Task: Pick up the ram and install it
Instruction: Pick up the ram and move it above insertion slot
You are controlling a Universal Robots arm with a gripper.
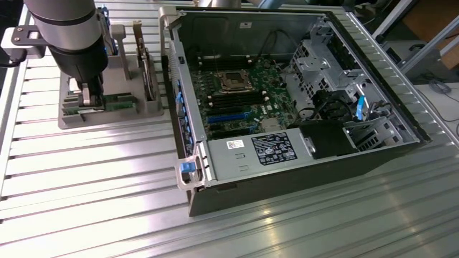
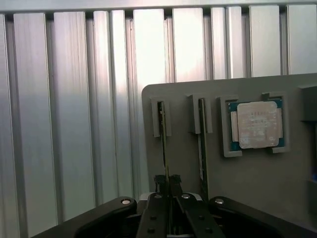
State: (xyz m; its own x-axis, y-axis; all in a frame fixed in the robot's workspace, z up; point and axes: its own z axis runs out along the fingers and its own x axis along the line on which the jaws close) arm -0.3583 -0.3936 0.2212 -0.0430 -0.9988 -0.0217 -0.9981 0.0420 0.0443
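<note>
The table (image 1: 107, 177) is a bright, ribbed aluminium surface with parallel grooves that catch the light. On it, at the exterior view's left, sits a grey holder (image 1: 107, 115), and the gripper (image 1: 90, 99) is lowered into it. In the wrist view the gripper (image 2: 168, 182) has its jaws closed on the ram (image 2: 163, 139), which stands on edge in its slot in the holder. A second stick (image 2: 202, 144) stands just beside it, and the square processor chip (image 2: 256, 125) lies further along. An open computer case (image 1: 287, 177) lies at the exterior view's right, its motherboard (image 1: 237, 91) exposed. Metal frame bars (image 1: 430, 37) stand beyond the table's edge
</note>
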